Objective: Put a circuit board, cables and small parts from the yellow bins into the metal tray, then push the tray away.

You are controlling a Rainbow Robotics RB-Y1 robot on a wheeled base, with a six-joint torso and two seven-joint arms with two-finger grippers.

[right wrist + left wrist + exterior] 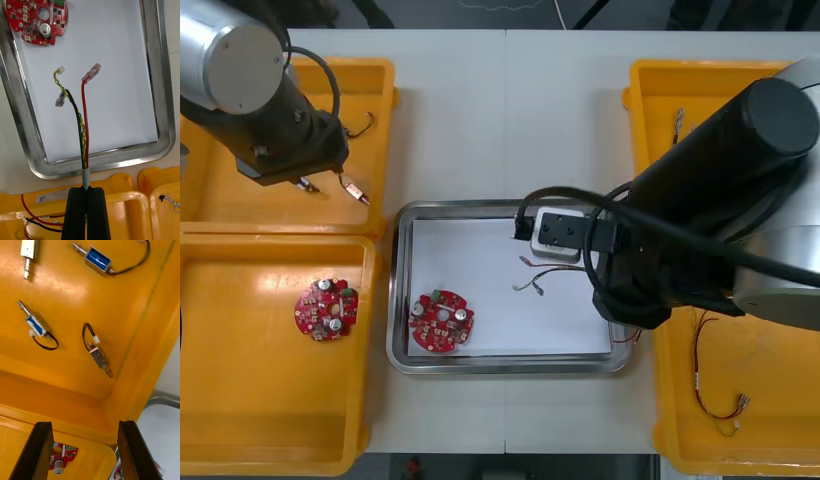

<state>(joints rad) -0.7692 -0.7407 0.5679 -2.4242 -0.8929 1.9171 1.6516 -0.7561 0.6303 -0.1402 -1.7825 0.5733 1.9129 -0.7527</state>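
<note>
One circuit board in metal tray; second board in yellow bin.

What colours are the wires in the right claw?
The wires in the right claw are red, black and twisted yellow-green; the right wrist view shows them best.

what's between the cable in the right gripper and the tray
Nothing visible. The right gripper holds the cable over the bare white floor of the tray; the circuit board lies well clear. The left gripper is over a yellow bin.

Steep overhead, close wrists, common tray
</note>
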